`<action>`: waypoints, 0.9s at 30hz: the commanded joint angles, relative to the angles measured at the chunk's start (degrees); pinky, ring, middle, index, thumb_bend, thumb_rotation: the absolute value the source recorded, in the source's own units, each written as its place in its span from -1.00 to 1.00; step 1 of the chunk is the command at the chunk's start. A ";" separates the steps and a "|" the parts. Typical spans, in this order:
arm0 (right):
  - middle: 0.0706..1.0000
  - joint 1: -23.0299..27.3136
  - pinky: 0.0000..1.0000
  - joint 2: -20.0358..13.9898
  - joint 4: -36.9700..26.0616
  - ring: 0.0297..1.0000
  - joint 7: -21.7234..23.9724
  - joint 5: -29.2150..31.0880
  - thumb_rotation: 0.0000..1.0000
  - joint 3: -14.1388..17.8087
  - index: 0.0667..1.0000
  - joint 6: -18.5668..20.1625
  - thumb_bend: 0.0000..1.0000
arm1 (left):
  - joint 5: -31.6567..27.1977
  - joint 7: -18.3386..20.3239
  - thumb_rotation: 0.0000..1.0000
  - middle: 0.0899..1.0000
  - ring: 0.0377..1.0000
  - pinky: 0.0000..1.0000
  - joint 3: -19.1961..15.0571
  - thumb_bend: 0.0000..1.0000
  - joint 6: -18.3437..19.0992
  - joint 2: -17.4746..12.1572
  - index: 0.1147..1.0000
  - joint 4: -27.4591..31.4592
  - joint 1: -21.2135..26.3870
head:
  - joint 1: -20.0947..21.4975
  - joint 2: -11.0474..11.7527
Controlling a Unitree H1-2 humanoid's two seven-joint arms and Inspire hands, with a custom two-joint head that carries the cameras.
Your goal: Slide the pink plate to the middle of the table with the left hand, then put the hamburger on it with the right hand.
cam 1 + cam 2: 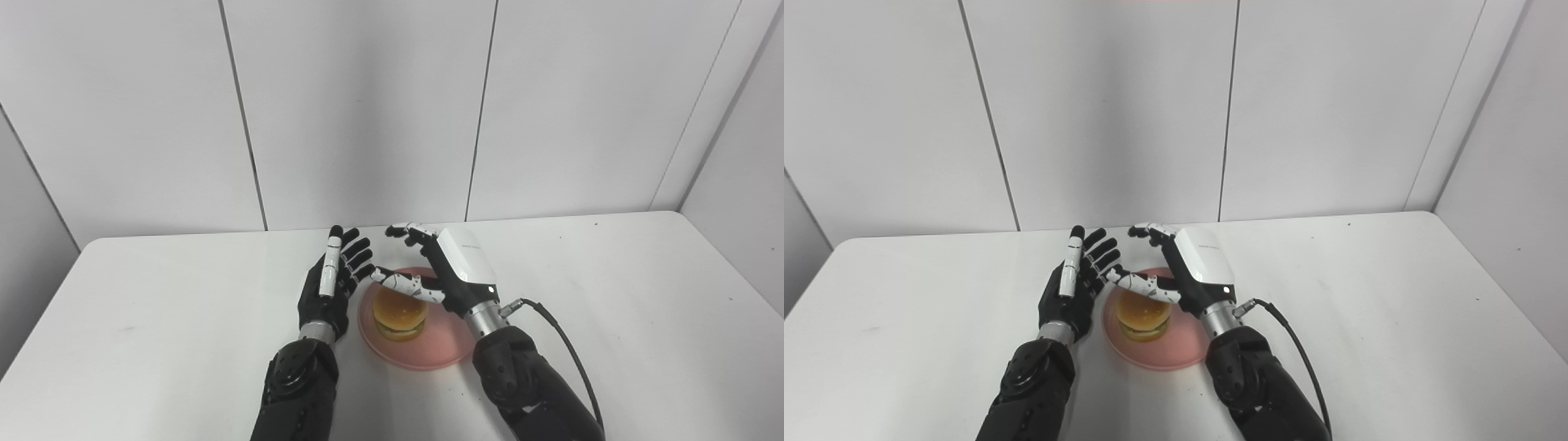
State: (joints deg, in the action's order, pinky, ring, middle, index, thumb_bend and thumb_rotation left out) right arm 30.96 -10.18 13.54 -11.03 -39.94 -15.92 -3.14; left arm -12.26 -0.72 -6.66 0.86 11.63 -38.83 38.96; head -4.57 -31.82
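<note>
- Hamburger (400, 314) sitting on the pink plate (429, 355), near the middle of the white table (153, 318), close to the plate's left edge.
- Right hand (450, 269) raised above the plate, fingers apart, holding nothing; thumb over the bun.
- Left hand (334, 278) just left of the plate, fingers spread, empty.
- Right eye view: more bare plate to the right of the hamburger than to its left.
</note>
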 commanded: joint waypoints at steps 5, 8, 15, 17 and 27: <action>0.44 0.92 0.17 0.54 -4.94 0.37 -2.78 1.45 1.00 2.47 0.36 -2.14 0.50 | 4.17 -2.77 0.55 0.62 0.68 0.58 1.68 0.44 -2.63 -0.51 0.48 2.12 -1.75 | -0.22 -0.15; 0.44 0.24 0.21 1.83 -5.80 0.40 -2.47 5.65 1.00 4.91 0.34 -1.85 0.42 | 7.46 -5.30 0.60 0.68 0.72 0.62 2.80 0.42 -4.89 -0.55 0.60 3.06 -2.50 | -0.37 -0.13; 0.40 -0.57 0.22 4.77 -1.54 0.32 -2.47 18.27 1.00 12.23 0.36 -3.54 0.54 | 13.50 -12.18 0.51 0.83 0.84 0.83 3.97 0.40 -14.12 -0.02 0.77 4.14 -4.91 | -0.82 -0.19; 0.44 -0.81 0.32 5.41 -0.48 0.38 -1.92 20.71 1.00 13.91 0.41 -2.24 0.59 | 13.70 -12.49 0.48 0.91 0.93 0.90 4.01 0.30 -16.76 -0.23 0.82 3.24 -5.00 | -0.90 -0.20; 0.66 -1.14 0.56 6.62 3.71 0.60 1.77 32.64 1.00 19.25 0.56 3.77 0.45 | 16.64 -13.39 0.57 1.00 1.00 1.00 5.12 0.23 -18.36 -2.99 0.87 2.31 -5.08 | -0.95 -0.16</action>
State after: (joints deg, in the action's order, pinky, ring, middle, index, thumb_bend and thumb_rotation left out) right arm 27.98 -4.00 18.12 -9.83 -8.60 2.79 -0.15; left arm 3.00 -13.33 -1.89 -15.98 9.42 -37.24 32.19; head -5.45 -31.91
